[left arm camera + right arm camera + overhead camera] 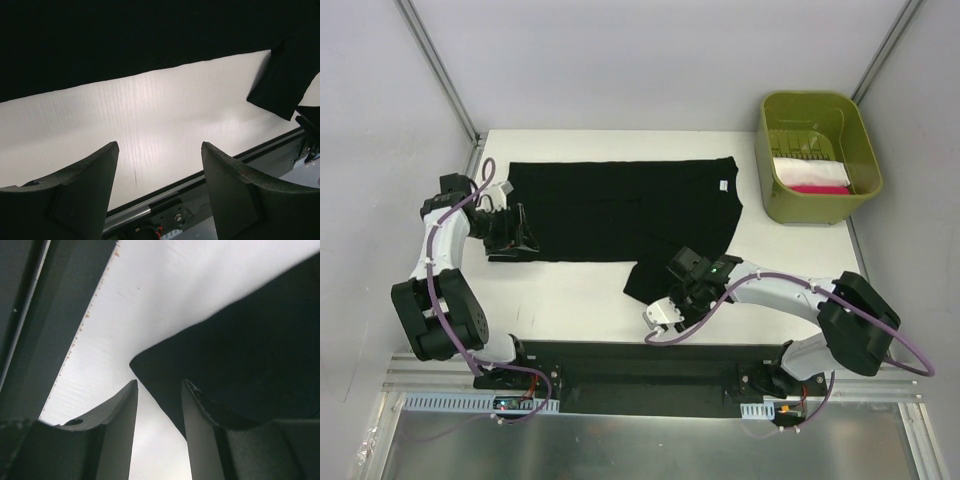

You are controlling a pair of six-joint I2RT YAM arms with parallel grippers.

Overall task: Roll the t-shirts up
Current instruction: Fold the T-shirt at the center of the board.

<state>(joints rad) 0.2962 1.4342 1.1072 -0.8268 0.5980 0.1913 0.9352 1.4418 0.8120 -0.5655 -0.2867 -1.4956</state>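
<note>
A black t-shirt (620, 210) lies spread flat across the table, its small white neck label (722, 185) toward the right. One sleeve (650, 280) sticks out toward the near edge. My left gripper (525, 242) is at the shirt's left near corner. In the left wrist view it (159, 145) is open and empty above bare table, with the shirt (125, 35) beyond it. My right gripper (670, 287) is at the sleeve. In the right wrist view it (159, 382) is open, and the sleeve's edge (225, 365) runs between the fingertips (192, 395).
An olive-green bin (817, 205) stands at the back right corner, holding folded white and pink cloth (812, 176). The table's near edge and black rail (650, 352) run just below the sleeve. Grey walls close in the table at the back and sides.
</note>
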